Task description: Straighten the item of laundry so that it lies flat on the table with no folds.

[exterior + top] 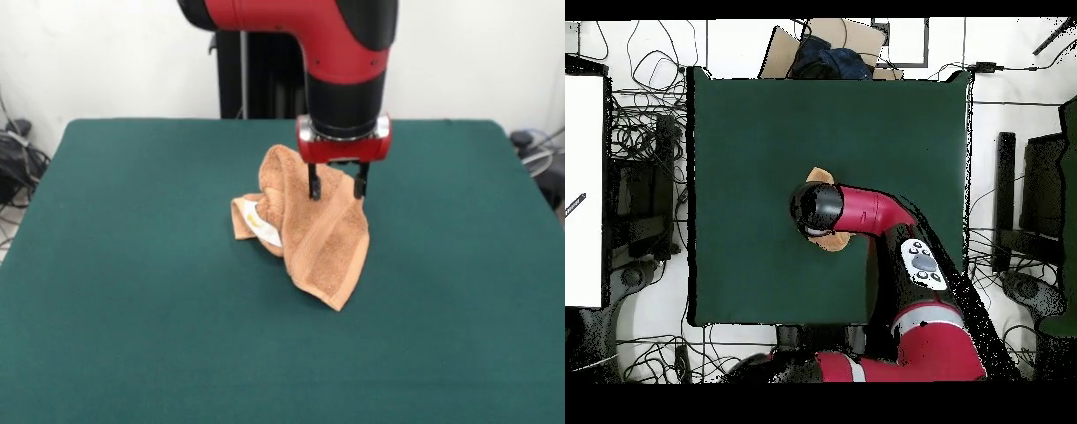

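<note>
Our gripper (336, 191) hangs straight down over the middle of the table (124, 291), its two fingers spread apart and held above the towel (311, 231). The gap between them is empty, with the cloth still below.

The towel sits directly beneath and a little to the picture's left of the gripper in the front view. It lies crumpled and doubled over itself: a rounded hump rises to the picture's left of the fingers, and a longer flap runs down and toward the camera from under the gripper, ending in a corner that rests on the table. That flap gives the towel's long axis, slanting away from the tool toward the near edge. A small white label (263, 228) shows on the lower fold to the left.

From overhead the arm (865, 212) hides most of the cloth; only slivers of towel (831, 240) peek out around the wrist.

We judge the task far from done, with several folds left to open.
</note>
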You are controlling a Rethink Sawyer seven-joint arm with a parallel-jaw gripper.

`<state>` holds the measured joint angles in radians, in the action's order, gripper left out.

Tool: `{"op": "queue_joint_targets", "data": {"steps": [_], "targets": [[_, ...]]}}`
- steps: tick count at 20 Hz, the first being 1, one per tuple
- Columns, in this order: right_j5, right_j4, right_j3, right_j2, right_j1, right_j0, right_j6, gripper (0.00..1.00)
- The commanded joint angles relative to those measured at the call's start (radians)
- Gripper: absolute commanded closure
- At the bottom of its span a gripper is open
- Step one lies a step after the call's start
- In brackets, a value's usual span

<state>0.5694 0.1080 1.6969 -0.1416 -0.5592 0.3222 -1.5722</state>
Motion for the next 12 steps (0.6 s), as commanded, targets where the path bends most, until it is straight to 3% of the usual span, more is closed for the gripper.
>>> {"op": "queue_joint_targets", "data": {"steps": [1, 12], "targets": [[-0.024, 0.082, -0.054, -0.047, 0.079, 0.022, 0.009, 0.00], [-0.015, 0.106, -0.100, -0.072, 0.099, 0.035, 0.028, 0.00]]}}
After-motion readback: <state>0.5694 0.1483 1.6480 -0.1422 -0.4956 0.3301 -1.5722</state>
